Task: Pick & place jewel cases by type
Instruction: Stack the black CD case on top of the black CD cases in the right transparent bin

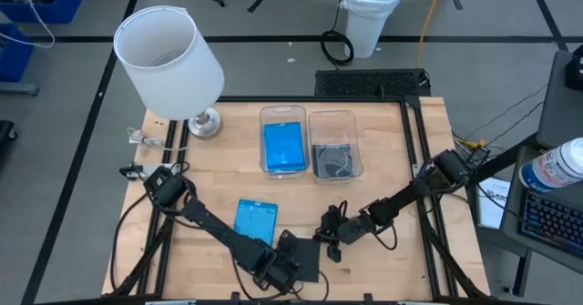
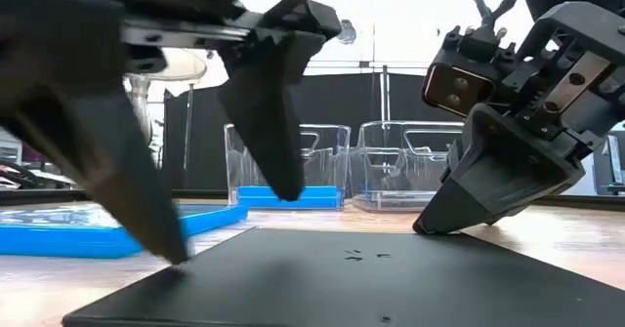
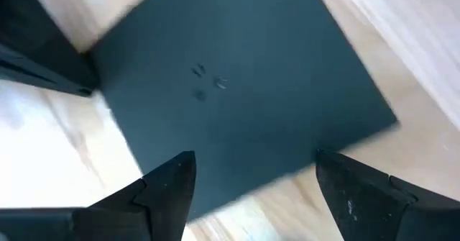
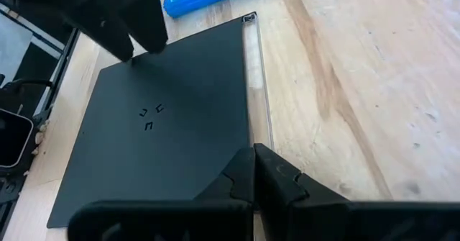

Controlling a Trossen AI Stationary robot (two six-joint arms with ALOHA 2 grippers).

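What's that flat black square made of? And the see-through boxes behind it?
The dark jewel case looks like matte hard plastic: smooth, dull, with a clear strip along one edge. The two bins look like glossy clear plastic, since you can see right through their walls.

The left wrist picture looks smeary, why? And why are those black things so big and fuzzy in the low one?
Left wrist view: the dark jewel case and wood grain streak, likely motion blur. Low view: the left gripper fingers stand so near the lens that they loom huge and soft, while the blue jewel case behind looks fairly sharp, and a bright backdrop silhouettes the right gripper.
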